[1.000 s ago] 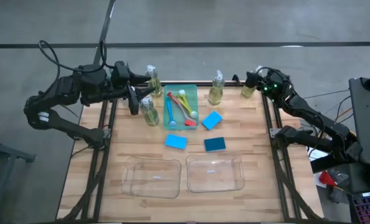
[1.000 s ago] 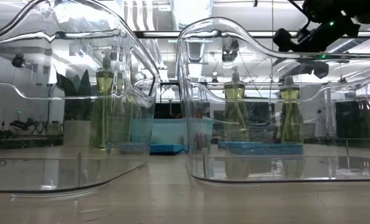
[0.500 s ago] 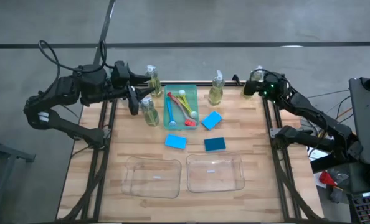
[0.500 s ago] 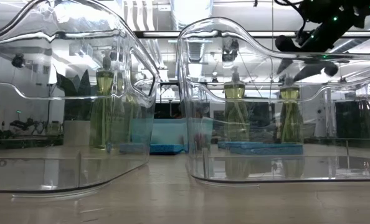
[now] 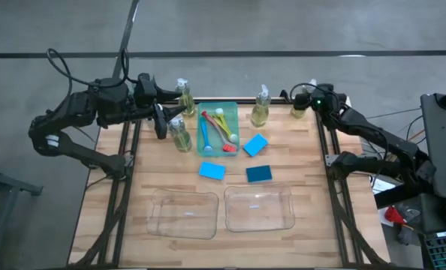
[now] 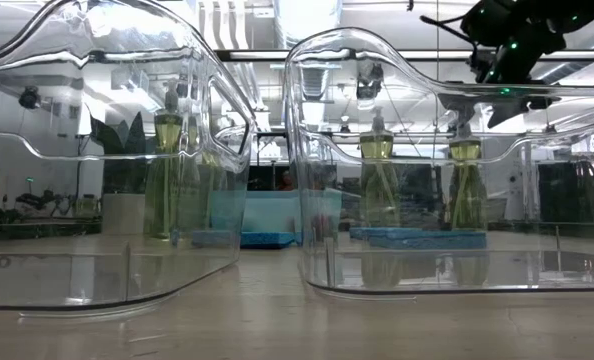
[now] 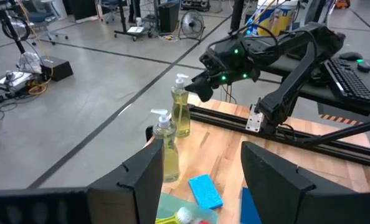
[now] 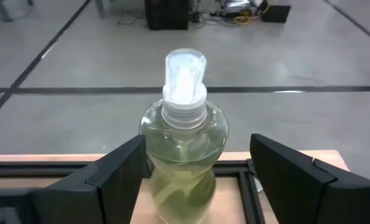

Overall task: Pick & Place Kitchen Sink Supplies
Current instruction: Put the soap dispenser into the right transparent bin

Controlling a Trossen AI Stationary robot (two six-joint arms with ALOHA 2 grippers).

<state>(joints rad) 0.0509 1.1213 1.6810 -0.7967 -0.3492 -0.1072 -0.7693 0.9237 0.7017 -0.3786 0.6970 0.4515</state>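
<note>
Four clear bottles of yellow-green liquid stand upright along the table's far side: two at the left (image 5: 183,96) (image 5: 180,136), one in the middle (image 5: 260,110) and one at the far right corner (image 5: 298,109). Blue, red and yellow-handled brushes (image 5: 217,129) lie in the green tray (image 5: 230,109). Three blue sponges (image 5: 255,145) (image 5: 212,170) (image 5: 259,174) lie flat on the wood. My right gripper (image 8: 197,146) is open, its fingers on either side of the corner bottle (image 8: 184,134), with no touch visible. My left gripper (image 5: 163,121) is open beside the two left bottles.
Two clear plastic bins (image 5: 183,214) (image 5: 258,206) sit side by side at the table's near side, with bare wood between them and the sponges. The table's black frame rails (image 5: 322,142) run along both side edges. Leaves of a plant (image 6: 117,135) show at the far left.
My right gripper has turned and shifted slightly toward the table's right, closing in on the corner bottle until its fingers flank it. The left arm and all the supplies have stayed where they were.
</note>
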